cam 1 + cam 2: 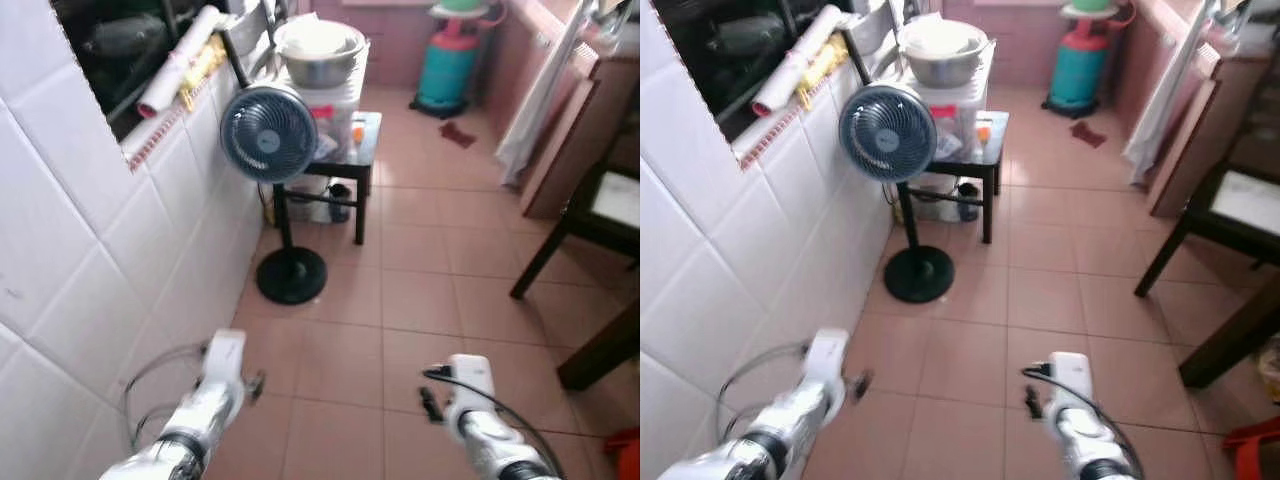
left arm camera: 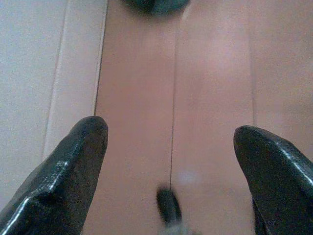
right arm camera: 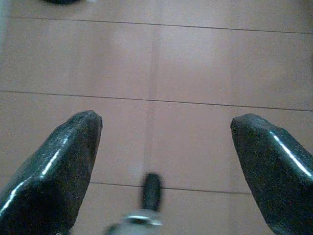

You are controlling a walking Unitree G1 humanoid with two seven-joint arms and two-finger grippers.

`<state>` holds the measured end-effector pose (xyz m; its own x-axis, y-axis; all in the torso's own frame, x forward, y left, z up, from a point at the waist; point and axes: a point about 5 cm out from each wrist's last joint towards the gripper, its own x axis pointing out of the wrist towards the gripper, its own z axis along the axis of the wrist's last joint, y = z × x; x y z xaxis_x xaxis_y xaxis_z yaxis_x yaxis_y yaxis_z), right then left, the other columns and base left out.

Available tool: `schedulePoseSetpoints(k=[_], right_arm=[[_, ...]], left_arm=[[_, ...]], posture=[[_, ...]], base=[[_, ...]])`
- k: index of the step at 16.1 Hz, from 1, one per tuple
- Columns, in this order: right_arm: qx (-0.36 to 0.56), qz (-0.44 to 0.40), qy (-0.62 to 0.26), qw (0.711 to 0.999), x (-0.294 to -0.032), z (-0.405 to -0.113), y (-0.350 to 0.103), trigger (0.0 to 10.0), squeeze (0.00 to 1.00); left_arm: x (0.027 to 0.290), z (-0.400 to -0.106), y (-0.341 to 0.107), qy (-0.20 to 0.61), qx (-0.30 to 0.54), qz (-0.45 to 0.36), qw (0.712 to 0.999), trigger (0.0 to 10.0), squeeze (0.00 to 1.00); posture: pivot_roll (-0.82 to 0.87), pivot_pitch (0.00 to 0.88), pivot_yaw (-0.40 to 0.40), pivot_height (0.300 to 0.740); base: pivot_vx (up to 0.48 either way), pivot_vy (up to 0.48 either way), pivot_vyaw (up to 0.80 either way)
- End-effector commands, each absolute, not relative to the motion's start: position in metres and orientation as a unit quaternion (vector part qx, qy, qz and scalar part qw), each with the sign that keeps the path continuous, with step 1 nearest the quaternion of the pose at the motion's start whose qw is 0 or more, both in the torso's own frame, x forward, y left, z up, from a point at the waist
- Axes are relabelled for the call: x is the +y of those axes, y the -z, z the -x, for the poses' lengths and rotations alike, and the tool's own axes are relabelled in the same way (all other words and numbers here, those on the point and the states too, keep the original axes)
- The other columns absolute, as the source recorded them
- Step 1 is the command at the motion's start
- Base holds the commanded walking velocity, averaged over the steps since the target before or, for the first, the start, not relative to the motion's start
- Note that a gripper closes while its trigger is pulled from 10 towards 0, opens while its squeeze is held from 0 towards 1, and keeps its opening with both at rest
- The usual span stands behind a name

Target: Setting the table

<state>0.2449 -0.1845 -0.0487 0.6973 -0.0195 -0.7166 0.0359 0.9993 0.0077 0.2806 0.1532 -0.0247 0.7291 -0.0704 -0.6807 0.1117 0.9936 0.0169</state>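
The dark chair (image 1: 590, 215) and gas cylinder (image 1: 447, 60) are cut off by picture edges; shelf contents (image 1: 120, 40) are too dim.

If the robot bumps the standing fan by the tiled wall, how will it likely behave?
The fan looks top-heavy: a big head on a thin pole, so it may wobble. Its round flat base probably resists tipping. On smooth floor tiles it might slide.

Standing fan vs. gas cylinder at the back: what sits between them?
In the left eye view, a small black side table stacked with a metal basin sits between the standing fan and the gas cylinder.
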Motion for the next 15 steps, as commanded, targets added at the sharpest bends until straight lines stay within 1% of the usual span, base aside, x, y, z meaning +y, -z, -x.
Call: schedulePoseSetpoints(k=[1, 4, 6, 7, 8, 9, 10, 12, 13, 14, 15], right_arm=[[0.394, -0.007, 0.009, 0.919, -0.183, -0.243, 0.05, 10.0, 0.0], [0.385, -0.007, 0.016, 0.923, -0.184, -0.245, 0.048, 10.0, 0.0], [0.379, -0.033, 0.02, 0.925, -0.183, -0.247, 0.047, 10.0, 0.0], [0.375, -0.032, 0.02, 0.926, -0.184, -0.248, 0.046, 10.0, 0.0], [0.375, -0.011, 0.021, 0.927, -0.188, -0.25, 0.045, 10.0, 0.0], [0.353, 0.055, 0.008, 0.934, -0.194, -0.258, 0.037, 10.0, 0.0], [0.325, 0.063, 0.005, 0.944, -0.198, -0.266, 0.028, 10.0, 0.0], [0.244, 0.061, 0.013, 0.968, -0.212, -0.288, 0.001, 10.0, 0.0], [0.211, 0.042, 0.006, 0.977, -0.217, -0.296, -0.012, 10.0, 0.0], [0.18, 0.055, -0.002, 0.982, -0.221, -0.301, -0.024, 10.0, 0.0], [0.163, 0.044, -0.005, 0.986, -0.223, -0.303, -0.03, 10.0, 0.0]], left_arm=[[0.157, -0.276, 0.029, 0.05, 0.372, -0.035, 0.926, 10.0, 0.0], [0.158, -0.276, 0.028, 0.05, 0.37, -0.035, 0.927, 10.0, 0.0], [0.159, -0.278, 0.026, 0.054, 0.363, -0.043, 0.929, 10.0, 0.0], [0.161, -0.281, 0.024, 0.053, 0.355, -0.046, 0.932, 10.0, 0.0], [0.164, -0.284, 0.02, 0.054, 0.344, -0.048, 0.936, 10.0, 0.0], [0.17, -0.291, 0.012, 0.061, 0.316, -0.046, 0.946, 10.0, 0.0], [0.174, -0.296, 0.005, 0.069, 0.29, -0.04, 0.954, 10.0, 0.0], [0.179, -0.31, -0.017, 0.109, 0.22, -0.031, 0.969, 10.0, 0.0], [0.183, -0.316, -0.029, 0.123, 0.186, -0.041, 0.974, 10.0, 0.0], [0.188, -0.319, -0.037, 0.116, 0.169, -0.032, 0.978, 10.0, 0.0], [0.192, -0.321, -0.043, 0.109, 0.154, -0.019, 0.982, 10.0, 0.0]], posture=[[-0.11, 0.0, 0.068, 0.74], [-0.11, 0.0, 0.068, 0.74], [-0.11, 0.0, 0.077, 0.74], [-0.11, 0.0, 0.081, 0.74], [-0.11, 0.0, 0.085, 0.74], [-0.12, 0.007, 0.094, 0.74], [-0.12, 0.015, 0.092, 0.74], [-0.11, 0.028, 0.089, 0.74], [-0.11, 0.031, 0.088, 0.74], [-0.1, 0.037, 0.086, 0.74], [-0.1, 0.042, 0.083, 0.74]], base=[[0.0, 0.0, 0.0], [0.0, 0.0, 0.0], [0.0, 0.0, 0.0], [0.0, 0.0, 0.0], [0.0, 0.0, 0.0], [0.0, 0.0, 0.0], [0.0, 0.0, 0.0], [0.0, 0.0, 0.0], [0.0, 0.0, 0.0], [0.0, 0.0, 0.0], [0.0, 0.0, 0.0]])
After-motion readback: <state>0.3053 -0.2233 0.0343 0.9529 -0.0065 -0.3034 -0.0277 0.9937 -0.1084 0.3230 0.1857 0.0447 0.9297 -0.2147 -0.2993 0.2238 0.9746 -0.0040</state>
